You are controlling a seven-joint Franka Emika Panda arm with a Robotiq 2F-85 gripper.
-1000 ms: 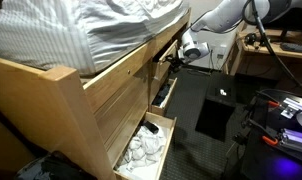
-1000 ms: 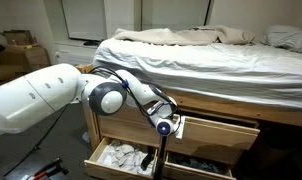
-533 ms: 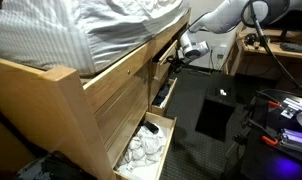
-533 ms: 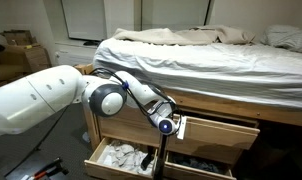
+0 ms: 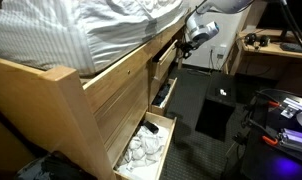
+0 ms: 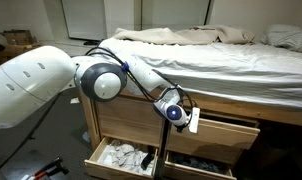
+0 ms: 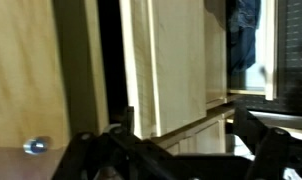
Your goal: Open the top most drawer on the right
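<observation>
Wrist view, heavily blurred: the black two-finger gripper [image 7: 176,162] enters from the bottom edge, its fingers [image 7: 263,150] spread wide and pinching nothing, facing the pale wooden top drawer [image 7: 176,70]. In an exterior view the gripper [image 5: 196,32] hangs by that drawer [image 5: 163,55], which is partly pulled out beneath rumpled grey bedding [image 5: 81,30]; contact cannot be judged. In an exterior view the white robot arm [image 6: 31,85] overlaps the left end of the bed frame [image 6: 126,115], with the gripper [image 6: 191,121] at the left corner of the drawer [image 6: 229,131].

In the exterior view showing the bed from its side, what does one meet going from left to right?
Cardboard box → open lower drawer with white cloths → gripper → top right drawer → pillow.
</observation>
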